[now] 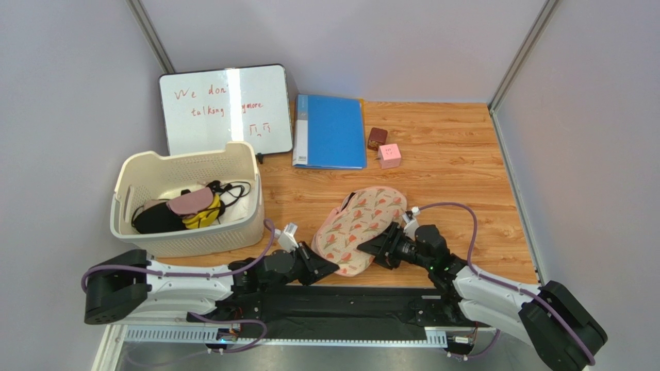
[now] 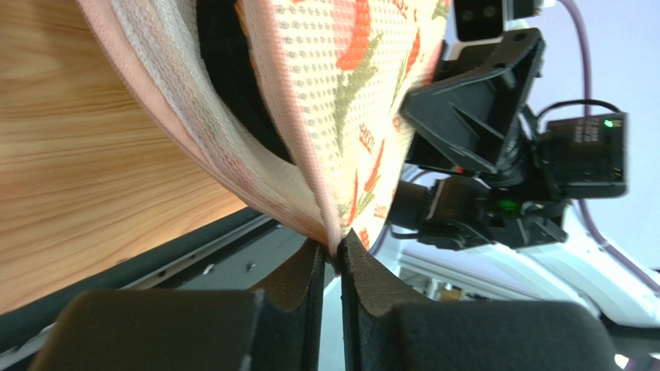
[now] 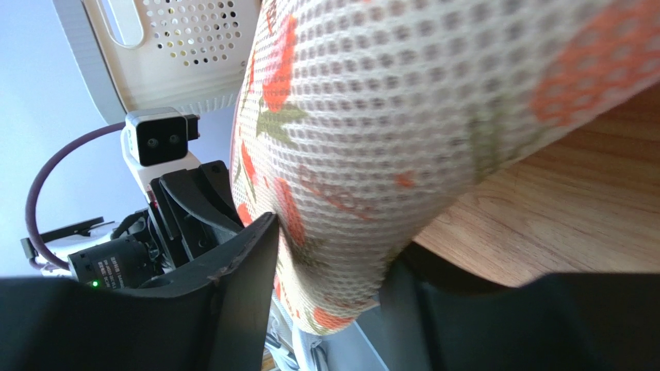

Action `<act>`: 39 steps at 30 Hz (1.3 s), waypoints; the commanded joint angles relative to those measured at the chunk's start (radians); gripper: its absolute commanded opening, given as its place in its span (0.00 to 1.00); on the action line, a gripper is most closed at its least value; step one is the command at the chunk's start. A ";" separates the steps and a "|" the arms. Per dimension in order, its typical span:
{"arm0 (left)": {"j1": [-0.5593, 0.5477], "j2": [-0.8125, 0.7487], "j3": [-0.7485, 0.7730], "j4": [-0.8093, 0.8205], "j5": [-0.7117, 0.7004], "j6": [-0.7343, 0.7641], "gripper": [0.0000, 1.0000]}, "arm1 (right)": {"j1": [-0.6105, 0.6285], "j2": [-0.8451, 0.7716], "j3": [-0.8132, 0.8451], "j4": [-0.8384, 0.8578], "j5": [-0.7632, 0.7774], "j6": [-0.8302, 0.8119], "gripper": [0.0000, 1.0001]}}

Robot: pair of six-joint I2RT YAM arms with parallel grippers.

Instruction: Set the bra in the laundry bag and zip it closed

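The laundry bag [image 1: 362, 220], beige-pink with a red-and-green print, lies on the wooden table between my two grippers. My left gripper [image 1: 325, 268] is at its near-left end. In the left wrist view its jaws [image 2: 338, 251] are pinched on the bag's [image 2: 348, 93] pink edging, with a dark slit showing between the layers. My right gripper [image 1: 370, 246] is at the near-right side. In the right wrist view its fingers [image 3: 337, 255] press both sides of the bag's [image 3: 387, 116] bulging end. The black bra shows inside the bag's open mouth.
A cream basket [image 1: 186, 158] holding black, pink and yellow garments stands at the left. A whiteboard [image 1: 225, 108], a blue folder [image 1: 331, 130], a brown box [image 1: 377, 137] and a pink box [image 1: 390, 154] sit at the back. Grey walls enclose the table.
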 commanded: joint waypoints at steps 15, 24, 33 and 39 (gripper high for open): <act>-0.334 0.007 0.458 -0.795 -0.399 0.327 0.47 | 0.027 0.098 0.083 -0.063 0.028 0.172 0.24; -0.408 0.377 0.747 -0.882 -0.564 0.582 0.43 | 0.032 0.007 0.163 -0.287 0.103 0.310 0.25; -0.379 0.467 0.769 -0.875 -0.626 0.513 0.50 | 0.039 0.008 0.232 -0.382 0.101 0.410 0.26; -0.326 0.513 0.784 -0.795 -0.604 0.544 0.53 | 0.042 -0.034 0.249 -0.469 0.140 0.436 0.26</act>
